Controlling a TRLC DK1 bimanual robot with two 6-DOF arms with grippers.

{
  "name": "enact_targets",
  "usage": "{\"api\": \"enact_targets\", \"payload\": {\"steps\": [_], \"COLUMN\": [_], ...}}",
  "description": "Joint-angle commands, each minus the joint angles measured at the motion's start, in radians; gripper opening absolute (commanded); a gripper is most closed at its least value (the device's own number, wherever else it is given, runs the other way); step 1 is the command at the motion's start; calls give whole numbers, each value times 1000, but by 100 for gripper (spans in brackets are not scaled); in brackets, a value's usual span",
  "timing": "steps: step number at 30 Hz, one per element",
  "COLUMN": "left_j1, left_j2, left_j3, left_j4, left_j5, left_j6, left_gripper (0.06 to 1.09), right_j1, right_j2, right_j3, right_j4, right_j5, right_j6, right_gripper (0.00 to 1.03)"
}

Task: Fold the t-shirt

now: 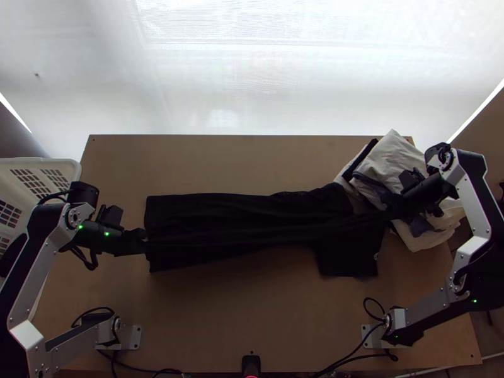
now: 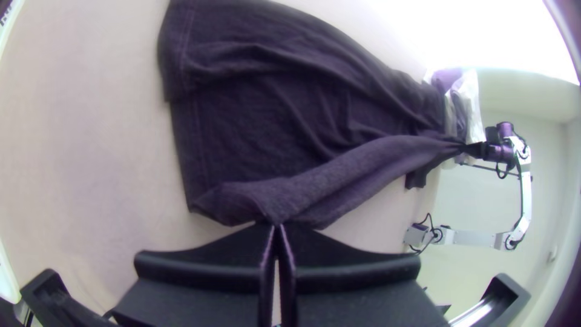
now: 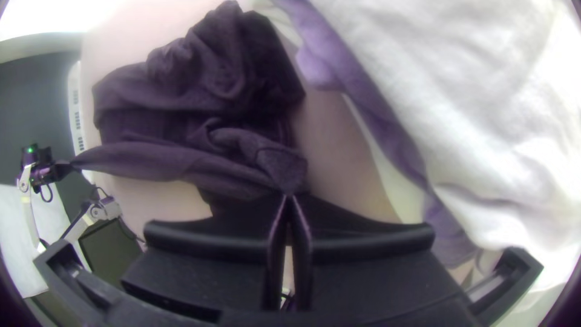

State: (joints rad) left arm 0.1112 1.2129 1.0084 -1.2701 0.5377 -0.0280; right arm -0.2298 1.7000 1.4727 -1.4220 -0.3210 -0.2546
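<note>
The black t-shirt (image 1: 233,220) lies lengthwise across the table, its hem toward the left arm and a sleeve sticking out near the right. My left gripper (image 1: 146,241) is at the hem end, my right gripper (image 1: 392,214) at the shoulder end. A strip of cloth is pulled taut between them over the rest of the shirt. In the left wrist view, the left gripper (image 2: 276,227) is shut on the hem of the t-shirt (image 2: 254,115). In the right wrist view, the right gripper (image 3: 289,197) pinches a gathered part of the t-shirt (image 3: 181,115).
A pile of cream and dark cloth (image 1: 394,167) lies at the table's far right, beneath the right arm's gripper. A white basket (image 1: 31,165) stands off the left edge. Bare wooden table (image 1: 220,315) shows in front of the shirt, with cables near the arm bases.
</note>
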Motion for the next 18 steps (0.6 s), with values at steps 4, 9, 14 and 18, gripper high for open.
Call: {"api": "enact_targets", "payload": {"steps": [4,9,14,18], "left_j1": [102,107,153,191], "left_j2": [17,23,50,83], "left_j3": [-50,-71,-73,-65], "left_j4": [23,67,147,195], "left_j5": [1,1,1,1], "left_j6": [48,37,14,-1], "left_gripper": [9,9,9,9], "right_j1": [70,141,199,245], "right_j2": [21,36,69,90], "right_j3": [95,158,241,290], "right_j4": [0,1,1,1], "right_j5": [7,7,5,5], "right_j6": [18,17,18,18], "right_gripper": [3,3,3,3]}}
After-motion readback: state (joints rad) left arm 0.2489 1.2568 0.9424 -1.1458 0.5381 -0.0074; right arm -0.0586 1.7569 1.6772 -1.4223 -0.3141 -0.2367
